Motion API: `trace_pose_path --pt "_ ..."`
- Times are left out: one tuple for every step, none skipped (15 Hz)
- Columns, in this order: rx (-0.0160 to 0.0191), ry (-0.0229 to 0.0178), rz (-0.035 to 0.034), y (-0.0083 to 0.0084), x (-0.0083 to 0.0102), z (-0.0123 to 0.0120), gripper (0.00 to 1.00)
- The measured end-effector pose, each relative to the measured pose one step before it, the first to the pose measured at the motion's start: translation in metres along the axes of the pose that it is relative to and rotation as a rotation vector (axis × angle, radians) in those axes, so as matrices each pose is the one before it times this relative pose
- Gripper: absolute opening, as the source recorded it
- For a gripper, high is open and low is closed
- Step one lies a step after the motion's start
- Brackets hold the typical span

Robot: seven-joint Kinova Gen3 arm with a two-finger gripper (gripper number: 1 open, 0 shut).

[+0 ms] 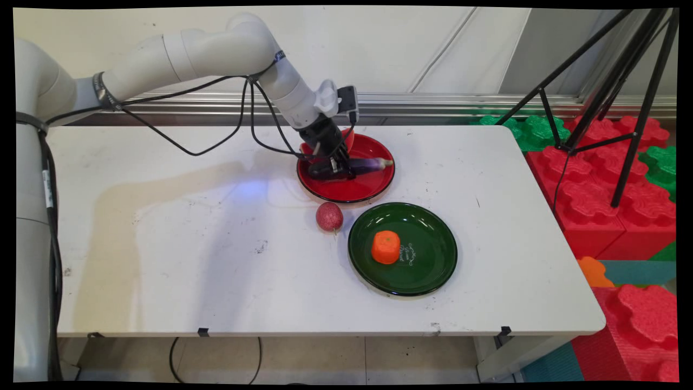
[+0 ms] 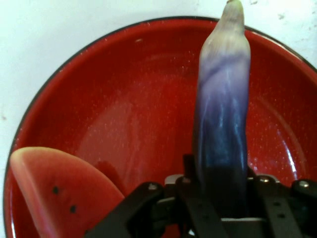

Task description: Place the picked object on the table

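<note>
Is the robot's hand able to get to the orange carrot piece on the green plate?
Probably yes. The carrot piece sits alone on the green plate with nothing above it. But the hand is down over the eggplant on the red plate.

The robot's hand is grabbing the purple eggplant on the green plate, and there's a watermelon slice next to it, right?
Not quite. The hand is shut on the eggplant on the red plate, not the green one; the main view shows it. The green plate holds only an orange piece. The watermelon slice does lie beside the eggplant.
</note>
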Motion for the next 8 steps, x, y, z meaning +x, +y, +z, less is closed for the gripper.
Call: trace_pose_path --pt "0.00115 0.00596 -0.00339 0.00029 0.00006 -0.00294 0.00" --pt "0.00043 0.00864 -0.00425 0.00067 0.00021 -0.00397 0.00" --pt "-0.00015 0.01075 -0.00357 0.00114 0.00030 -0.00506 0.00" --pt "0.00041 0.01009 -0.00348 0.00116 0.00008 -0.00492 0.00" --pt "0.00078 0.00745 -0.00255 0.00085 -0.00018 -0.00368 0.00" --pt "0.00178 0.01179 -0.00398 0.00131 -0.00028 -0.00598 0.00" --pt "0.00123 0.00782 -0.00333 0.00090 -0.00059 -0.00432 0.00" --pt "0.00181 0.01211 -0.00399 0.00148 -0.00082 -0.00671 0.00"
